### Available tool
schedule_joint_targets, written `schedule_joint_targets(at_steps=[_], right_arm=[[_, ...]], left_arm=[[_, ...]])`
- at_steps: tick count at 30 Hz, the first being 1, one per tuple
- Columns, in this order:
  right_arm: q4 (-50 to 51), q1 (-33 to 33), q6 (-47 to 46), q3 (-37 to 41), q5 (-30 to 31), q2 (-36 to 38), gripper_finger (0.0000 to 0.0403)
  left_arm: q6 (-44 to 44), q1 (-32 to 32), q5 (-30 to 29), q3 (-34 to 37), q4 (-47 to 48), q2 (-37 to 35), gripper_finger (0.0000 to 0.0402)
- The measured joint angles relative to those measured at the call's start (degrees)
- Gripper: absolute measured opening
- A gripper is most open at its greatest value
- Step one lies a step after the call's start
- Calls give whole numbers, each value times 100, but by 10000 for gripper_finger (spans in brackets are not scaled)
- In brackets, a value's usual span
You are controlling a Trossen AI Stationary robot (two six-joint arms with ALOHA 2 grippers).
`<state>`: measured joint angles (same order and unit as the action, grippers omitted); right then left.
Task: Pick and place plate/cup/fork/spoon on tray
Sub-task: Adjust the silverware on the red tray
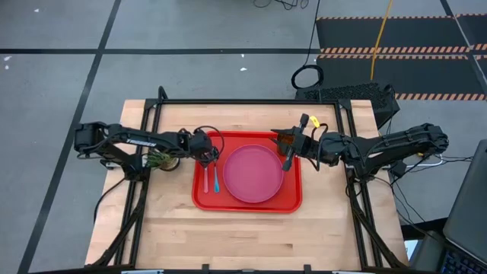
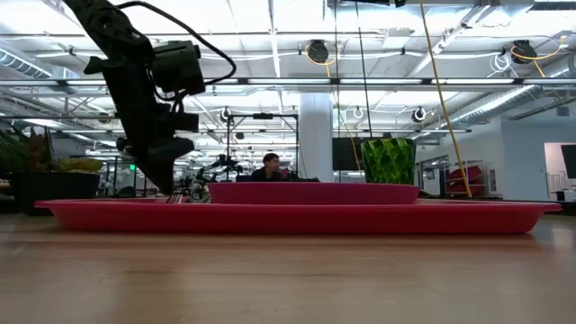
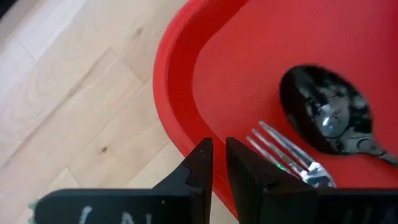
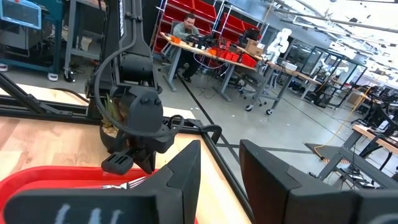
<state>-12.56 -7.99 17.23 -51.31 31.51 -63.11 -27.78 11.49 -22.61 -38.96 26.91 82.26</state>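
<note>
The red tray (image 1: 293, 199) lies in the middle of the table. The pink plate (image 1: 253, 173) lies flat on it. The pink-handled fork (image 1: 205, 176) and the blue-handled spoon (image 1: 216, 176) lie side by side on the tray's left part. The fork's tines (image 3: 283, 149) and the spoon's bowl (image 3: 323, 115) show in the left wrist view. The green cup (image 1: 284, 139) stands upright at the tray's far right corner (image 2: 389, 160). My left gripper (image 1: 207, 156) is nearly shut and empty, pointing down over the tray's far left corner (image 3: 219, 162). My right gripper (image 1: 288, 161) is partly open and empty (image 4: 221, 168), high above the cup.
A small potted plant (image 1: 160, 160) stands on the table just left of the tray, under my left arm. Bare wood lies in front of the tray toward the near edge (image 1: 243, 236). A black frame (image 1: 251, 101) runs along the table's far edge.
</note>
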Motion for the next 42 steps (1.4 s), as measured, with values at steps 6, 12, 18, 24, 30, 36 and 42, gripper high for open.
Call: schedule_joint_targets(at_steps=[6, 12, 18, 24, 30, 36, 42], right_arm=[[-2, 0, -2, 0, 2, -2, 105], [1, 0, 0, 0, 1, -2, 105], [5, 1, 0, 0, 2, -2, 105], [9, 0, 0, 0, 2, -2, 105], [16, 1, 0, 0, 2, -2, 105], [16, 2, 0, 0, 2, -2, 104], [16, 0, 0, 0, 2, -2, 104]], left_arm=[[-41, 0, 2, 2, -42, 189, 49], [-3, 0, 0, 0, -136, 181, 49], [50, 0, 49, 0, -271, 181, 49], [94, 0, 56, 0, -301, 181, 49], [177, 0, 44, 0, -285, 181, 49], [183, 0, 52, 0, -323, 181, 49], [183, 0, 118, 0, -323, 181, 49]])
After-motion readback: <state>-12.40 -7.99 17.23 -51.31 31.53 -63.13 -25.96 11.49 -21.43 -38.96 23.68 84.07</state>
